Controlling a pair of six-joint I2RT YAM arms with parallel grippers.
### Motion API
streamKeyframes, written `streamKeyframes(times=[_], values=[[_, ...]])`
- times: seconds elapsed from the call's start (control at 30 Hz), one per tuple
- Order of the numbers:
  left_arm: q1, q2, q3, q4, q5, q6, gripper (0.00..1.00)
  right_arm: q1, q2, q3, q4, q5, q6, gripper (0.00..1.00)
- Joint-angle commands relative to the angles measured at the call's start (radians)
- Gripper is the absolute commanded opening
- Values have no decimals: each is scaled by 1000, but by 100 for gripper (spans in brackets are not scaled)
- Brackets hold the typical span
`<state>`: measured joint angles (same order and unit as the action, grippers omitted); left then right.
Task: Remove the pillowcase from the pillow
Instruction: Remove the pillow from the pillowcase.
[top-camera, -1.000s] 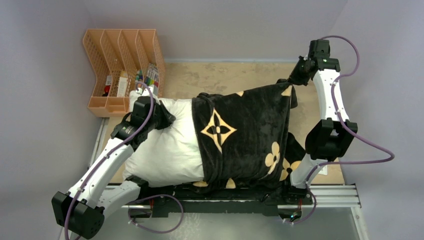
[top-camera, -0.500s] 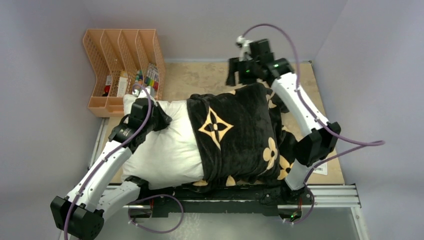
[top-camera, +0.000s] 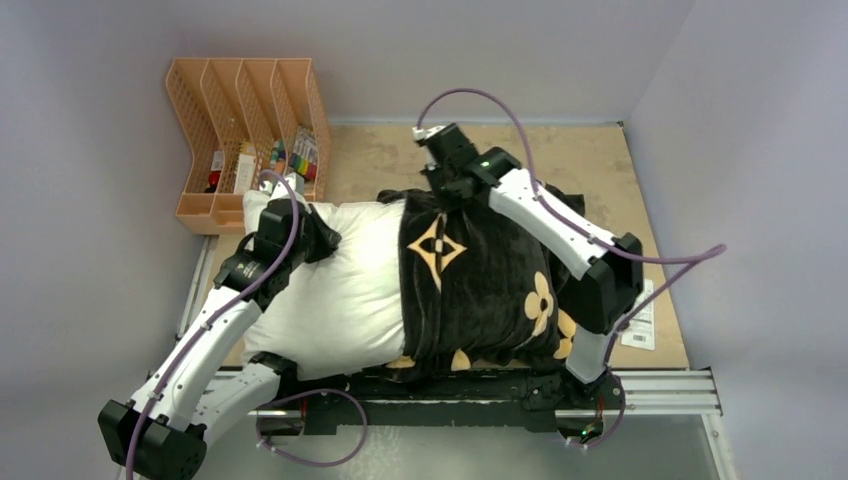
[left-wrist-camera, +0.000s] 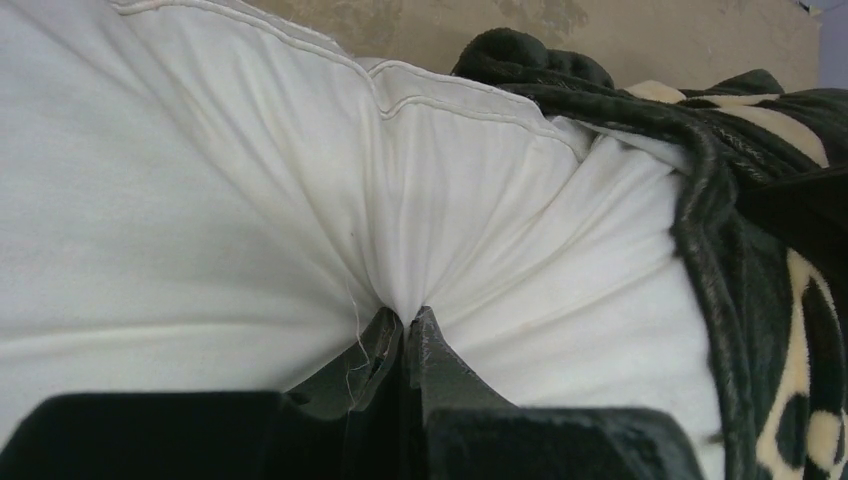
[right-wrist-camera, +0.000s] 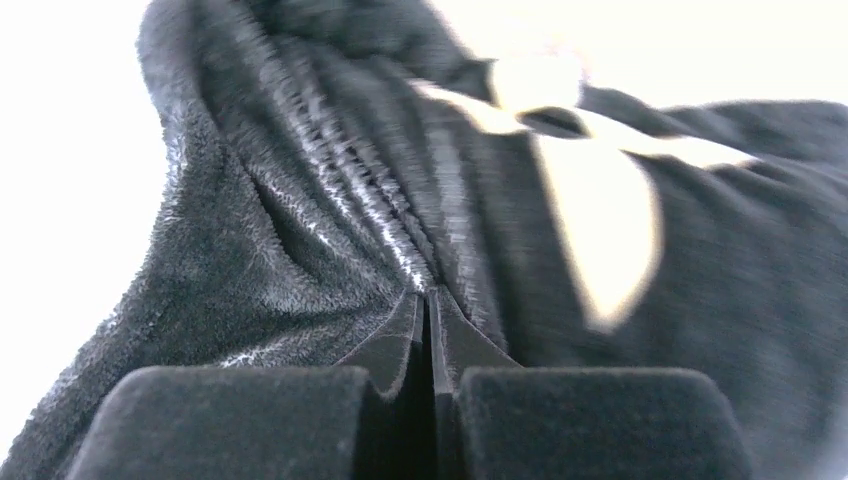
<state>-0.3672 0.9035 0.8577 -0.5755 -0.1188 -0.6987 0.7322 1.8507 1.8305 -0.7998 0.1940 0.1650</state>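
Observation:
The white pillow (top-camera: 345, 290) lies across the table with its left half bare. The black pillowcase (top-camera: 480, 290) with tan flower and star motifs covers its right half and is bunched at the far edge. My left gripper (top-camera: 328, 232) is shut on a pinch of the pillow (left-wrist-camera: 300, 200) near its far left corner, fabric gathered into the tips of that gripper (left-wrist-camera: 404, 318). My right gripper (top-camera: 447, 195) is shut on a fold of the pillowcase (right-wrist-camera: 330, 220) at its far open edge, its tips (right-wrist-camera: 430, 296) pressed together in the plush.
An orange mesh file organizer (top-camera: 245, 130) with small items stands at the back left, just behind the pillow's corner. The tan tabletop (top-camera: 590, 160) shows at the back right. A paper label (top-camera: 640, 320) lies by the right arm. Grey walls close in on three sides.
My right arm swung from the far right corner leftward, let go of the pillowcase, then closed on its edge near the pillow's middle. The cover slackened. My left arm held still.

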Motion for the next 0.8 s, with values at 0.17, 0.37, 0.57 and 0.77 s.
streamKeyframes(times=[0.17, 0.37, 0.57, 0.77], values=[[16, -12, -26, -179, -129, 23, 0, -281, -107, 24, -75, 129, -129, 0], [16, -6, -21, -185, -127, 25, 0, -280, -187, 67, -68, -125, -96, 18], [16, -12, -23, -173, -122, 26, 0, -281, -388, -117, -59, 92, -45, 78], [16, 6, -17, -152, -122, 34, 0, -283, -457, -385, 55, -190, 103, 80]])
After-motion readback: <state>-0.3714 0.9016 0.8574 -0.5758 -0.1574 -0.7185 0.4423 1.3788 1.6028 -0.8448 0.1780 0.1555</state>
